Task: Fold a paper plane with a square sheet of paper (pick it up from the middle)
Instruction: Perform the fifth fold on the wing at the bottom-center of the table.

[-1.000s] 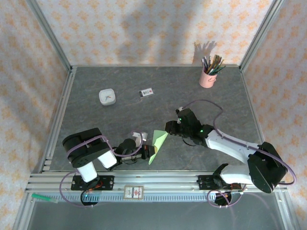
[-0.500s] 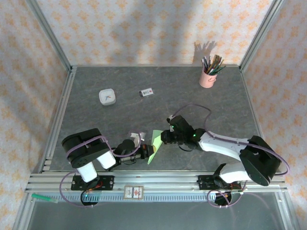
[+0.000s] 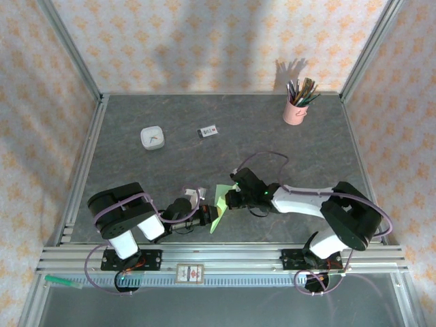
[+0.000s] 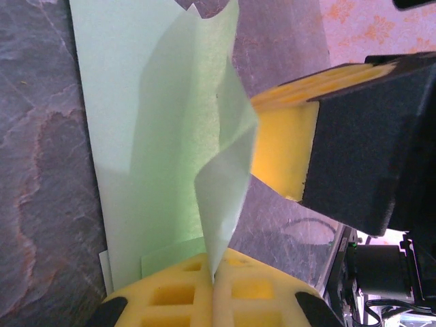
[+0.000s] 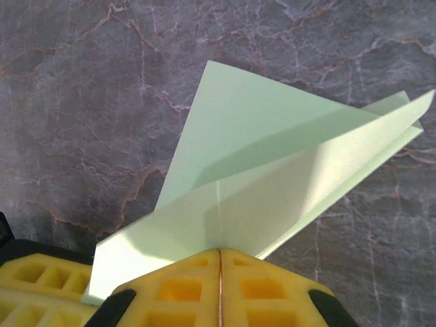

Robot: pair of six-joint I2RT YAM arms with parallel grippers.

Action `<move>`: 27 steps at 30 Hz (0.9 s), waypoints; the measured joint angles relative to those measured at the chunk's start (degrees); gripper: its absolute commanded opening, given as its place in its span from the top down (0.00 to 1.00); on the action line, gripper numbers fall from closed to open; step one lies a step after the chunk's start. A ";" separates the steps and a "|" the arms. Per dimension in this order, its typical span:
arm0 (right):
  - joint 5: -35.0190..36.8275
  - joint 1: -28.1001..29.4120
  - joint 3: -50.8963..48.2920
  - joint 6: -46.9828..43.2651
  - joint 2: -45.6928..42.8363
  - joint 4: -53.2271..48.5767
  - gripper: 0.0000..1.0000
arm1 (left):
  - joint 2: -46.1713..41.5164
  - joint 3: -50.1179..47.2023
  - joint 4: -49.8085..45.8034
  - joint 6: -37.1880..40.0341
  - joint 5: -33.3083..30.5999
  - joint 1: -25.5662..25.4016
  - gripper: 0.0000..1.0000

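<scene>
The pale green sheet of paper [image 3: 219, 204], partly folded with layered triangular flaps, stands up off the table between the two arms near the front edge. My left gripper [image 3: 207, 216] is shut on a raised flap of the paper [image 4: 150, 129], pinched between its yellow pads [image 4: 170, 296]. From the right, my right gripper [image 3: 230, 198] is closing on the paper's centre crease [image 5: 219, 204]; the folded sheet [image 5: 272, 150] fans out ahead of its closing pads [image 5: 180, 289]. In the left wrist view the right gripper's yellow pad [image 4: 283, 146] presses against the far side of the paper.
A pink pencil cup [image 3: 295, 109] stands at the back right. A small white dish [image 3: 152, 138] and a small printed card [image 3: 208, 131] lie at the back left. Metal rails [image 3: 225, 260] run along the near edge, and posts frame the sides.
My right arm has reached left and lower to the paper, and its jaws are closing on the crease. The left gripper has stayed shut on the flap in the same place.
</scene>
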 measured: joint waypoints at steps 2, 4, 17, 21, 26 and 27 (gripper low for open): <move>0.00 0.00 0.35 -0.17 0.42 0.44 0.92 | -0.15 0.04 -0.26 0.00 -0.04 0.00 1.00; 0.04 0.00 0.70 -0.39 0.74 0.57 0.92 | -0.42 0.17 -1.01 -0.04 -0.24 0.00 1.00; 1.73 0.00 2.58 -2.05 4.13 0.79 0.94 | -1.75 1.14 -4.87 -0.42 -1.05 0.00 1.00; 1.92 0.00 2.86 -2.49 5.38 0.98 0.94 | -1.75 1.16 -4.92 -0.42 -1.05 0.00 1.00; 2.16 0.11 2.91 -2.73 6.25 1.20 0.96 | -2.01 1.27 -5.49 -0.39 -1.05 0.00 1.00; 2.27 0.15 2.93 -2.73 6.32 1.20 0.96 | -2.12 1.36 -5.81 -0.37 -1.05 0.00 1.00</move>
